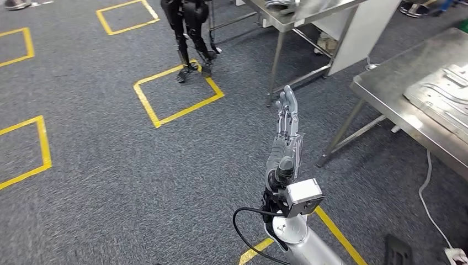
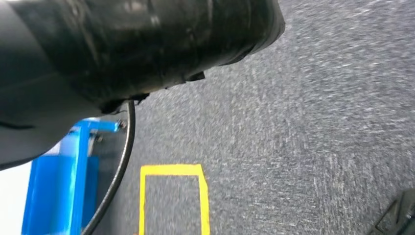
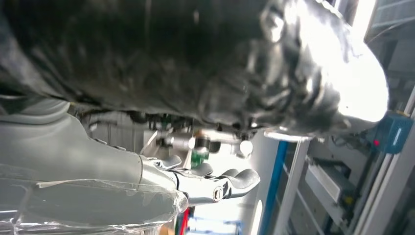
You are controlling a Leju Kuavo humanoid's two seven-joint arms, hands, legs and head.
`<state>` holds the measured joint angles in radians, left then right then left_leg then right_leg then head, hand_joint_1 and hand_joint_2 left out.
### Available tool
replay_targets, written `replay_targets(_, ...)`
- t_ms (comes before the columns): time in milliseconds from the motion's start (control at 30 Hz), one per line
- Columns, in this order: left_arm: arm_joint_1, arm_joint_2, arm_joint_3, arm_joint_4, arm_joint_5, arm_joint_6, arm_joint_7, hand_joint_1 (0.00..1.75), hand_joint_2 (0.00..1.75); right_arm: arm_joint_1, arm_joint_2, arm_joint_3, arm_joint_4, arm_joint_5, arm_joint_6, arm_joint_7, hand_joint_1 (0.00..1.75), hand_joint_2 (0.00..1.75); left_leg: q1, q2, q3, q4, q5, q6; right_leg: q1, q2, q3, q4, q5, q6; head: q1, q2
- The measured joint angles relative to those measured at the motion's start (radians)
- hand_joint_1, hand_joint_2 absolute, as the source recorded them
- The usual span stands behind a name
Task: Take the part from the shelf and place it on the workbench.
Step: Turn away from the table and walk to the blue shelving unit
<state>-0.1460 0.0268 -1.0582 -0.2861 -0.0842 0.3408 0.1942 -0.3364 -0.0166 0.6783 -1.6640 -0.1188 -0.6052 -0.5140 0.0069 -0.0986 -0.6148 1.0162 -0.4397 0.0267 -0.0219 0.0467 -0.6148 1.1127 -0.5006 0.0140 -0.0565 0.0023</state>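
- Right hand (image 1: 286, 132) nearest, raised over the carpet (image 1: 99, 165), fingers straight and close together, holding nothing; the right wrist view also shows them extended (image 3: 215, 183).
- Left hand: fingers can't be told.
- Part (image 1: 441, 99): flat grey metal piece lying on the steel workbench (image 1: 386, 94), to the right of the right hand and well apart from it.
- Second steel table (image 1: 287, 16) farther back.
- Yellow tape squares (image 1: 177, 94) on the carpet; another robot's dark legs (image 1: 190, 33) stand at the corner of one.
- White cable (image 1: 427, 193) on the floor beneath the workbench.
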Motion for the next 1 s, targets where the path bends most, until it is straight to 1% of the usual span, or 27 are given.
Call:
replay_targets(33,-0.002,-0.005,0.0,0.0,-0.001,0.0,0.006,0.0,0.0,0.002,0.0,0.0,0.0,-0.004,0.002,0.001,0.0,0.0,0.001,-0.012,-0.005,0.004,-0.001,-0.005,-0.003,0.021,0.017,-0.043,0.015,-0.001,0.0,0.0)
replay_targets(67,-0.003,-0.01,0.0,0.0,-0.003,-0.001,0.011,0.0,0.0,0.004,-0.001,0.0,0.001,-0.007,0.003,0.002,0.0,0.0,0.002,-0.024,-0.011,0.007,0.0,-0.01,-0.003,0.036,0.025,-0.062,0.017,-0.003,0.0,0.0)
replay_targets(133,-0.001,-0.018,0.0,0.0,-0.007,-0.007,0.016,0.0,0.0,0.006,-0.001,-0.001,0.002,-0.01,0.005,0.002,0.0,0.0,0.005,-0.045,-0.017,0.004,0.005,-0.023,-0.002,0.022,0.029,-0.067,0.018,-0.01,0.0,0.0)
replay_targets(167,0.002,-0.022,0.0,0.0,-0.009,-0.01,0.017,0.0,0.0,0.006,-0.001,-0.001,0.002,-0.01,0.007,0.003,0.0,0.0,0.004,-0.037,-0.021,0.007,0.003,-0.029,-0.002,0.01,0.032,-0.072,0.021,-0.015,-0.001,0.0)
replay_targets(200,0.004,-0.026,0.0,0.0,-0.01,-0.011,0.017,0.0,0.0,0.006,-0.001,-0.001,0.002,-0.01,0.008,0.003,0.0,0.0,0.003,-0.016,-0.029,0.022,-0.007,-0.034,-0.004,-0.002,0.035,-0.077,0.023,-0.022,-0.004,0.0)
replay_targets(233,0.004,-0.029,0.0,0.0,-0.011,-0.012,0.018,0.0,0.0,0.006,-0.001,-0.001,0.002,-0.01,0.009,0.003,0.0,0.0,0.002,0.014,-0.046,0.058,-0.027,-0.038,-0.005,-0.017,0.039,-0.082,0.025,-0.027,-0.008,0.0)
replay_targets(267,0.003,-0.033,0.0,0.0,-0.012,-0.012,0.018,0.0,0.44,0.007,-0.001,-0.001,0.002,-0.01,0.009,0.003,0.0,0.0,0.001,0.05,-0.073,0.114,-0.056,-0.043,-0.003,-0.031,0.041,-0.083,0.024,-0.031,-0.012,0.0)
replay_targets(300,0.001,-0.035,0.0,0.0,-0.012,-0.012,0.018,0.0,0.87,0.009,-0.001,-0.001,0.003,-0.01,0.009,0.002,0.0,0.0,0.003,0.072,-0.106,0.18,-0.085,-0.046,-0.001,-0.046,0.042,-0.084,0.023,-0.034,-0.015,0.0)
replay_targets(333,0.001,-0.038,0.0,0.0,-0.013,-0.012,0.018,0.0,1.31,0.01,-0.001,-0.001,0.003,-0.011,0.009,0.003,0.0,0.0,0.005,0.084,-0.136,0.24,-0.105,-0.049,0.001,-0.062,0.043,-0.083,0.022,-0.035,-0.015,0.0)
replay_targets(367,0.001,-0.039,0.0,0.0,-0.014,-0.012,0.018,0.0,1.75,0.012,-0.001,-0.001,0.004,-0.011,0.008,0.003,0.0,0.0,0.007,0.089,-0.153,0.273,-0.111,-0.051,0.003,-0.076,0.043,-0.083,0.02,-0.036,-0.015,0.0)
replay_targets(400,0.002,-0.041,0.0,0.0,-0.014,-0.012,0.018,0.0,1.75,0.012,-0.001,-0.001,0.005,-0.011,0.008,0.003,0.0,0.0,0.007,0.093,-0.149,0.267,-0.097,-0.051,0.004,-0.089,0.045,-0.083,0.018,-0.036,-0.015,0.0)
replay_targets(433,0.003,-0.041,0.0,0.0,-0.016,-0.013,0.018,0.0,1.75,0.013,-0.001,-0.001,0.005,-0.01,0.007,0.003,0.0,0.0,0.007,0.098,-0.126,0.224,-0.069,-0.049,0.004,-0.102,0.047,-0.083,0.016,-0.035,-0.015,0.0)
replay_targets(467,0.003,-0.042,0.0,0.0,-0.018,-0.014,0.019,0.0,1.75,0.012,-0.001,-0.001,0.005,-0.008,0.005,0.003,0.0,0.0,0.005,0.112,-0.088,0.153,-0.035,-0.044,0.005,-0.114,0.051,-0.083,0.013,-0.034,-0.015,0.0)
replay_targets(500,0.001,-0.042,0.0,0.0,-0.021,-0.017,0.02,0.0,1.75,0.012,-0.001,-0.001,0.005,-0.006,0.001,0.003,0.0,0.0,-0.001,0.136,-0.05,0.084,-0.012,-0.038,0.008,-0.125,0.055,-0.083,0.01,-0.03,-0.015,0.0)
replay_targets(533,-0.002,-0.042,0.0,0.0,-0.025,-0.02,0.021,0.0,1.75,0.012,-0.001,-0.001,0.005,-0.002,-0.003,0.005,0.0,0.0,-0.007,0.154,-0.021,0.032,0.002,-0.031,0.01,-0.135,0.058,-0.083,0.006,-0.026,-0.015,0.0)
replay_targets(567,-0.006,-0.042,-0.001,0.0,-0.029,-0.024,0.022,0.0,1.75,0.013,-0.001,-0.001,0.005,0.002,-0.009,0.007,0.0,0.0,-0.013,0.166,-0.007,0.003,0.005,-0.025,0.012,-0.145,0.06,-0.084,0.004,-0.022,-0.014,0.0)
replay_targets(600,-0.008,-0.042,-0.001,0.001,-0.032,-0.028,0.022,0.0,1.75,0.013,-0.001,-0.001,0.005,0.007,-0.016,0.011,0.0,0.0,-0.017,0.165,-0.005,-0.002,0.001,-0.021,0.014,-0.154,0.062,-0.085,0.002,-0.018,-0.014,0.0)
replay_targets(633,-0.009,-0.042,-0.001,0.001,-0.035,-0.032,0.022,0.0,1.75,0.013,-0.001,0.0,0.005,0.011,-0.021,0.015,0.0,0.0,-0.016,0.152,-0.006,-0.004,0.003,-0.017,0.015,-0.164,0.066,-0.087,0.0,-0.013,-0.014,0.0)
replay_targets(667,-0.009,-0.042,-0.001,0.001,-0.037,-0.034,0.021,0.0,1.75,0.013,-0.001,-0.001,0.005,0.014,-0.025,0.019,0.0,0.0,-0.013,0.142,-0.004,-0.008,0.005,-0.014,0.015,-0.163,0.069,-0.085,-0.005,-0.008,-0.013,0.0)
replay_targets(733,-0.012,-0.043,-0.001,0.001,-0.043,-0.036,0.016,0.0,1.75,0.015,-0.004,-0.002,0.003,0.019,-0.033,0.024,0.0,0.0,-0.006,0.12,0.003,-0.017,0.009,-0.004,0.012,-0.12,0.056,-0.046,-0.034,0.002,-0.011,0.0)
replay_targets(800,-0.021,-0.045,-0.001,0.001,-0.05,-0.037,0.009,0.0,1.75,0.025,-0.012,-0.007,0.0,0.024,-0.041,0.029,0.0,0.0,-0.003,0.097,0.005,-0.02,0.011,0.003,0.008,-0.067,0.001,0.069,-0.09,0.007,-0.008,0.0)
replay_targets(833,-0.024,-0.046,-0.002,0.001,-0.052,-0.038,0.006,0.0,1.75,0.034,-0.018,-0.011,-0.002,0.026,-0.045,0.032,0.0,0.0,-0.003,0.083,0.005,-0.019,0.011,0.006,0.007,-0.057,-0.033,0.133,-0.113,0.009,-0.008,0.0)
replay_targets(867,-0.025,-0.047,-0.002,0.001,-0.052,-0.04,0.003,0.0,1.75,0.043,-0.023,-0.014,-0.004,0.029,-0.047,0.035,0.0,0.0,-0.003,0.069,0.005,-0.019,0.01,0.007,0.007,-0.053,-0.059,0.177,-0.121,0.011,-0.008,0.0)
replay_targets(900,-0.025,-0.048,-0.002,0.001,-0.053,-0.042,0.0,0.0,1.75,0.051,-0.028,-0.018,-0.007,0.032,-0.05,0.037,0.0,0.0,-0.003,0.054,0.005,-0.017,0.01,0.006,0.006,-0.051,-0.07,0.186,-0.11,0.012,-0.008,0.0)
replay_targets(933,-0.024,-0.048,-0.002,0.001,-0.053,-0.045,-0.003,0.0,1.75,0.057,-0.032,-0.021,-0.011,0.035,-0.053,0.038,0.0,0.0,-0.002,0.039,0.005,-0.014,0.009,0.005,0.004,-0.048,-0.063,0.157,-0.08,0.012,-0.008,0.0)
replay_targets(967,-0.024,-0.049,-0.002,0.001,-0.054,-0.049,-0.005,0.0,1.75,0.06,-0.035,-0.024,-0.016,0.032,-0.051,0.038,0.0,0.0,-0.001,0.025,0.005,-0.01,0.006,0.002,0.0,-0.037,-0.04,0.098,-0.039,0.013,-0.008,0.0)
replay_targets(1000,-0.024,-0.05,-0.002,0.001,-0.055,-0.051,-0.009,0.0,1.75,0.062,-0.038,-0.027,-0.023,0.019,-0.042,0.033,0.0,0.0,-0.001,0.011,0.002,-0.003,0.003,-0.002,-0.004,-0.011,-0.015,0.036,-0.009,0.013,-0.008,0.0)
